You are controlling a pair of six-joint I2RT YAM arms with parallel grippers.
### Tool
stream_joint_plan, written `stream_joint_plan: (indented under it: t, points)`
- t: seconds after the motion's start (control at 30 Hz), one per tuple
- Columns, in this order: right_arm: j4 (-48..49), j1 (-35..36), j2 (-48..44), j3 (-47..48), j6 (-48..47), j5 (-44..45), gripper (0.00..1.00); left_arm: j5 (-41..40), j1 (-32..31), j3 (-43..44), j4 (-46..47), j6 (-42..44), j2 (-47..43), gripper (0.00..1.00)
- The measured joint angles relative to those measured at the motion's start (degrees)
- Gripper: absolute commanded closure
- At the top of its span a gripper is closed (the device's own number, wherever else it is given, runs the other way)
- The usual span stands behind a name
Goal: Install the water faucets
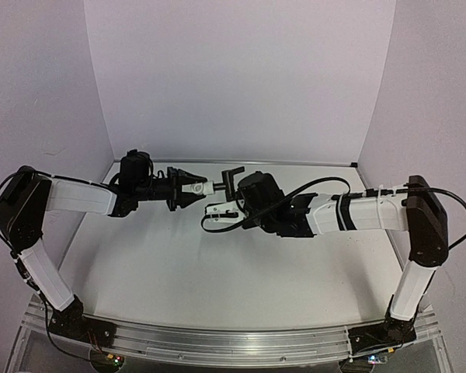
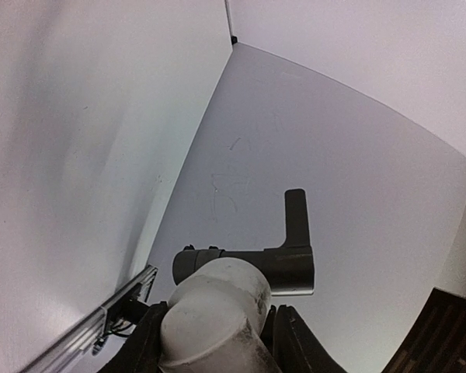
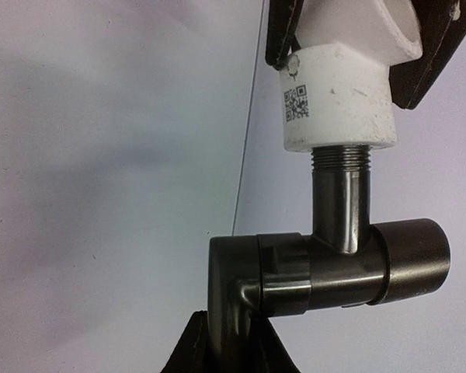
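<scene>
Midair, black faucet [image 3: 338, 272] in white fitting [image 3: 338, 101].

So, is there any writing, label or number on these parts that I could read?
No words or numbers can be read in any view.
On the white fitting: one small QR code, a square pattern only; the tiny marks around it are too small to read.
On the black faucet: no marking shows.
</scene>
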Motion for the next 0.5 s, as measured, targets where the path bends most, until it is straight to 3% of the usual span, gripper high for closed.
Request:
stream_joint_plan:
  t: [0.23, 0.5]
  points:
    - [-7.5, -0.1, 0.0, 2.8, 9.4, -4.3, 1.0, -0.1, 0.0, 2.0, -4.7, 7.0, 0.0, 0.87]
    - [-15.6, -1.9, -0.3, 6.3, 26.5, -16.6, 1.0, -0.3, 0.0, 9.2, -19.2, 25.0, 0.0, 1.0]
